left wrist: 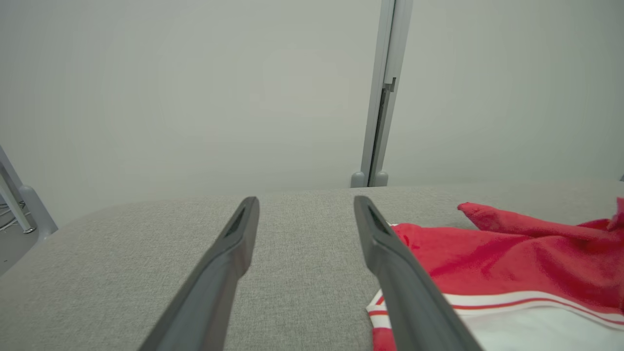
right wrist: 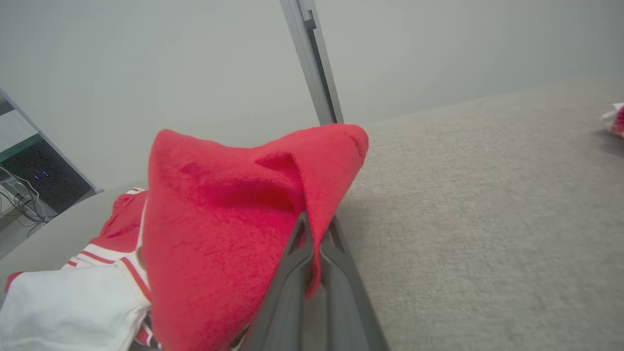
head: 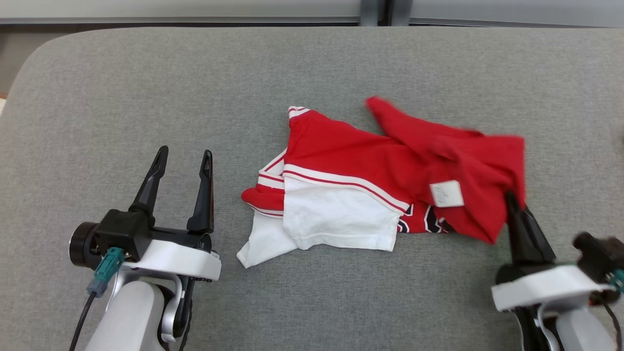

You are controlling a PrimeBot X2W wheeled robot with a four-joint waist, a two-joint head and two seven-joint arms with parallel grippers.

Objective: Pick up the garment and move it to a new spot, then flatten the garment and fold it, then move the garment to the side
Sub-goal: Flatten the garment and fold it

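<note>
Beside the splayed left pincer (head: 185,152), garment (head: 341,161) lies with right pincer (head: 511,197) clamping its edge.

cloth, plastic and metal

the garment (head: 341,165) is showing as soft knit cloth, matt red and white, with the red part looking faintly fuzzy up close. a small white label (head: 447,193) on it is looking smooth and papery. the padded surface (head: 146,87) beneath is wearing a coarse grey woven fabric, matt. the left gripper (head: 185,152) and right gripper (right wrist: 314,229) are showing dark, smooth, matt plastic fingers, with glossier white shells (head: 175,261) behind. the post (left wrist: 382,97) is looking like satin grey metal, and the wall (left wrist: 195,97) is looking smooth and matt.
</note>
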